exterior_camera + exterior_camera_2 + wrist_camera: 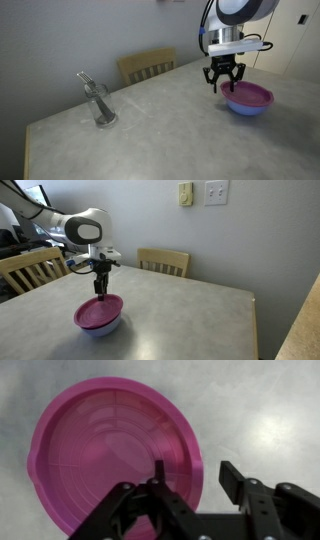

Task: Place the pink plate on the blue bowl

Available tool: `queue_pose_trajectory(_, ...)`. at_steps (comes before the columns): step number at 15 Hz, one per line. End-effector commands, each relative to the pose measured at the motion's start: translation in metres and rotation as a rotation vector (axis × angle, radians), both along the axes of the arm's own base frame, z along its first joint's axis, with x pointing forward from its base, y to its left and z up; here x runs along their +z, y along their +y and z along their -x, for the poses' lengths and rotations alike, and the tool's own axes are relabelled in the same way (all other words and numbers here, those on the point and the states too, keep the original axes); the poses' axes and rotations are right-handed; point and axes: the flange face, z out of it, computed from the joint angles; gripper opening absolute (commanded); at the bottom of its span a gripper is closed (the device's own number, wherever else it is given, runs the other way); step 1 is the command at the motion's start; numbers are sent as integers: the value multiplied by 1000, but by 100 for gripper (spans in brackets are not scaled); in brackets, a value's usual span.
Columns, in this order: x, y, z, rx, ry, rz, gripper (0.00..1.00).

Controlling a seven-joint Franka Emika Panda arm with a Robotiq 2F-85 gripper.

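Note:
The pink plate (pixel 249 95) lies on top of the blue bowl (pixel 247 108) on the grey table. Both show again in an exterior view, the plate (pixel 99 311) resting on the bowl (pixel 103 327). In the wrist view the pink plate (pixel 112 455) fills the left and middle; the bowl is hidden beneath it. My gripper (pixel 223 86) hangs just above the plate's rim, open and empty. It also shows above the plate's far edge (pixel 100 290). In the wrist view my gripper (pixel 195 472) has one finger over the plate's edge and one over bare table.
A clear glass with a fork (pixel 101 106) stands on the grey table (pixel 160 125). Wooden chairs stand at the table's far edge (pixel 146 66) (pixel 163 259), and another at its side (pixel 28 268). A wall with switch plates (pixel 214 192) is behind.

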Motion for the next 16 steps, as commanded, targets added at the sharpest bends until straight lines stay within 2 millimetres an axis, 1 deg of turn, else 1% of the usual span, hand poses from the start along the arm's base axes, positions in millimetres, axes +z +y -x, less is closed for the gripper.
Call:
queue_pose_trajectory(1,10,0,8,-14,-1,5,90)
queue_pose_trajectory(2,14,1,11,-16,-6,0,98)
queue_pose_trajectory(3,17,2,13,-13,-10,-9,100)
queue_pose_trajectory(6,34,6,26,-4,-27,-30,100)
queue_pose_trajectory(10,60,11,43,-16,-40,-57,100)
queue_pose_trajectory(11,48,9,25,-13,-41,-31,100)
queue_pose_trajectory(13,54,10,26,-12,-50,-32,100)
queue_pose_trajectory(16,49,10,26,-12,-42,-31,100)
